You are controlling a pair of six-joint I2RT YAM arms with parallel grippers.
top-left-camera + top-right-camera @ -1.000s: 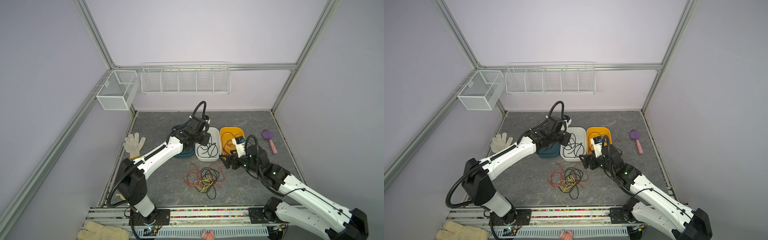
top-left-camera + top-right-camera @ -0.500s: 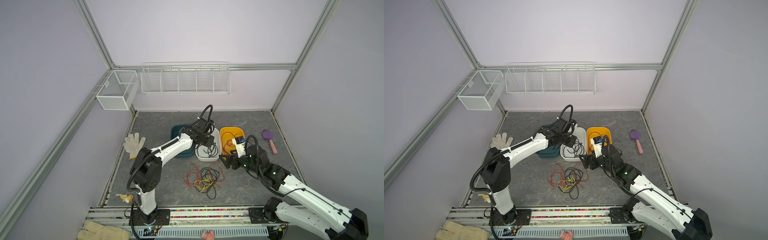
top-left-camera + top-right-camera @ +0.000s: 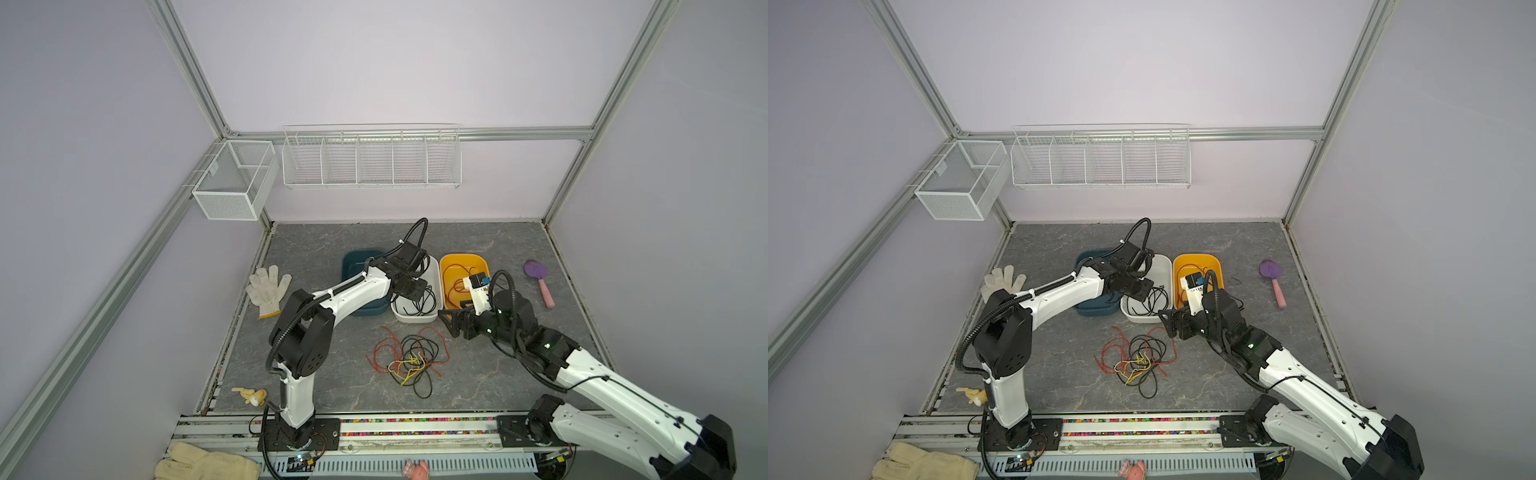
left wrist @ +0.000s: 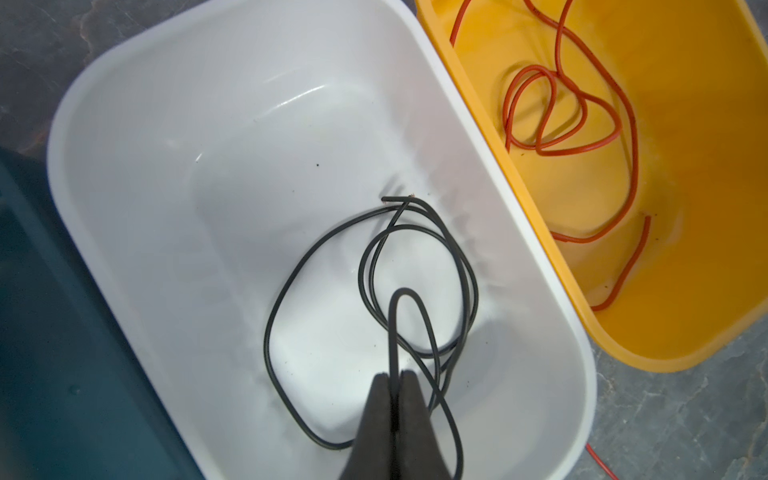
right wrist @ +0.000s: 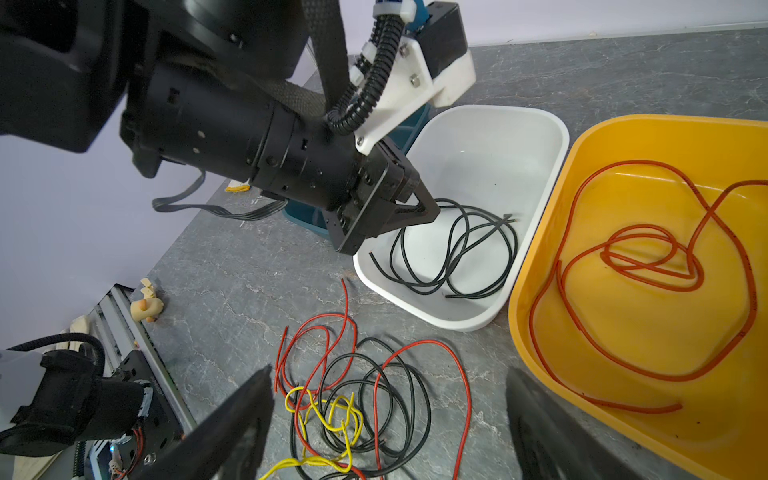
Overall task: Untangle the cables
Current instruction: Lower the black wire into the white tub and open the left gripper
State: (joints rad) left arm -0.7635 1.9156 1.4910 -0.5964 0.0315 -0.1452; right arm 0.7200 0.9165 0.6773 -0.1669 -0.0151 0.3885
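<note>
A tangle of red, black and yellow cables [image 3: 409, 359] [image 3: 1138, 359] [image 5: 353, 395] lies on the grey table in front of the tubs. My left gripper [image 3: 411, 289] [image 3: 1136, 289] [image 4: 392, 376] hangs over the white tub [image 3: 437, 276] [image 4: 124, 62] [image 5: 557, 137]. It is shut on a black cable [image 4: 403, 291] whose loops rest in that tub. A red cable [image 4: 536, 68] lies in the yellow tub [image 3: 461, 259] [image 5: 540, 232]. My right gripper [image 3: 451, 328] [image 3: 1169, 322] [image 5: 388, 374] stands open and empty above the tangle's right side.
A dark blue tub [image 3: 357, 259] stands left of the white one. A white glove [image 3: 266, 286] lies at the left, a purple brush [image 3: 536, 270] at the right, a small yellow toy [image 3: 253, 395] near the front left. Wire baskets [image 3: 370, 162] hang on the back wall.
My left arm has swung right, carrying its gripper a little lower and toward the front over the white tub. The right arm and the tangle have not moved.
</note>
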